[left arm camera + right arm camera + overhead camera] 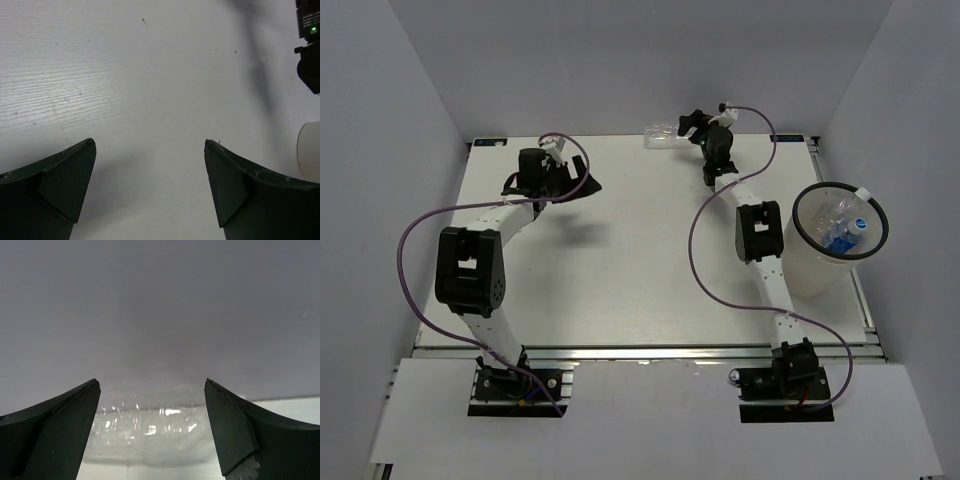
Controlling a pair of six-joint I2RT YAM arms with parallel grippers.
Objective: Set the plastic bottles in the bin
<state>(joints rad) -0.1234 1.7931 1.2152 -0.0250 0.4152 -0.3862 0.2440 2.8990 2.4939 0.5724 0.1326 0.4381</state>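
Observation:
A clear unlabelled plastic bottle (660, 135) lies on its side at the table's far edge, against the back wall. In the right wrist view this bottle (150, 427) lies crosswise just ahead of and between the open fingers of my right gripper (151, 382). From above, my right gripper (684, 126) is next to the bottle, not shut on it. The bin (817, 275) stands at the right and holds several bottles, one with a blue cap and label (855, 228). No orange bottle shows. My left gripper (588, 186) is open and empty over bare table (150, 142).
The back wall (160, 300) rises directly behind the bottle. In the left wrist view the bin's white side (310, 150) shows at the right edge, with part of the right arm (310, 45) above it. Purple cables loop over the table beside both arms.

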